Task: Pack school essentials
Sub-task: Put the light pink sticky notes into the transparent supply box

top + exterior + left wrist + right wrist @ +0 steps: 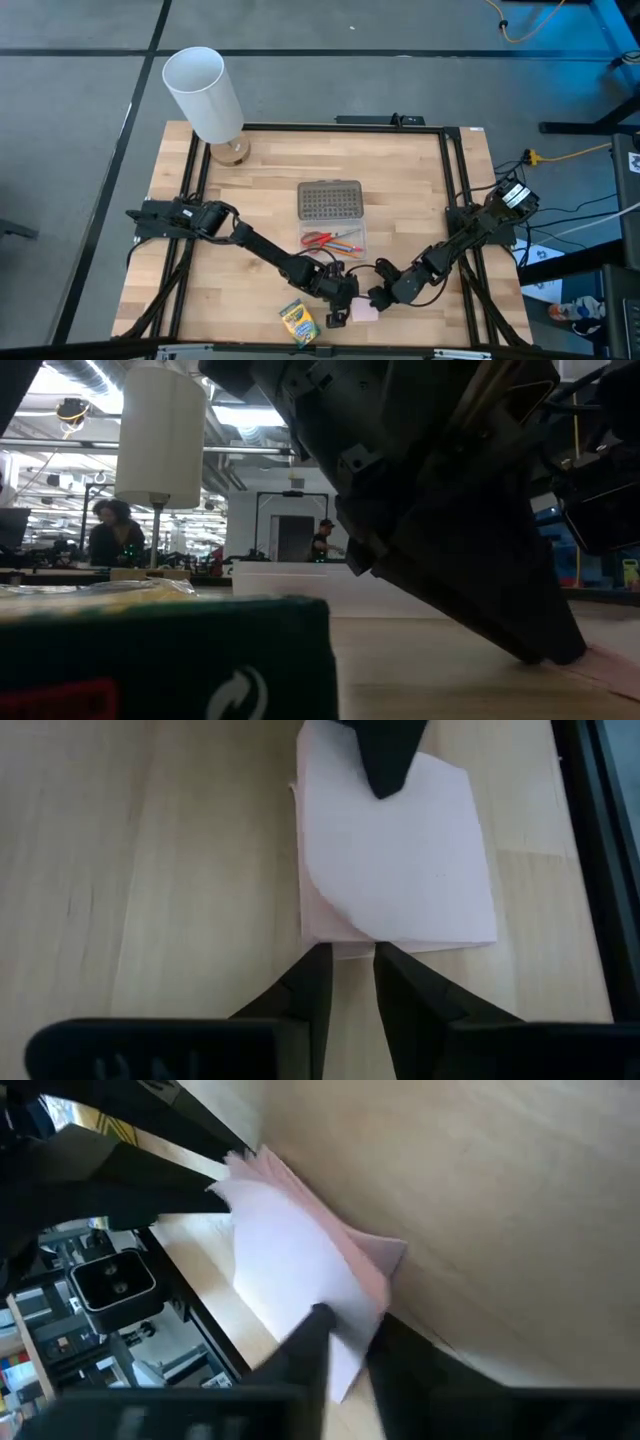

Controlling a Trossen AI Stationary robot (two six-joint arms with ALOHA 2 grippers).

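The pink square sticky-note pad (364, 313) lies near the table's near edge, between both grippers; its top sheets curl up (395, 860). My left gripper (342, 298) comes from the table's left, its fingers almost closed at one edge of the pad. My right gripper (380, 297) comes from the right and is shut on the opposite edge (345, 1345). The yellow-green crayon box (298, 323) lies flat just left of the pad. The red-handled scissors (318, 239) and the orange pencils (347, 243) lie in the clear case (333, 240). I cannot make out the pen. My left gripper meets the pad's edge (348, 949) with its two fingertips (318, 958), side by side and nearly together, coming low from the table's left. That edge stays down on the wood. My right gripper pinches the pad's opposite edge (350, 1342) between its fingers, one finger (385, 765) lying over the top sheet. It slants in from the table's right, and the top sheets curl up.
The grey dotted lid (330, 200) lies just beyond the clear case. The tall white cylinder (205, 92) stands at the far left corner. A black frame (455, 200) runs round the table. Bare wood lies to the left and right of the case. People show in the room behind.
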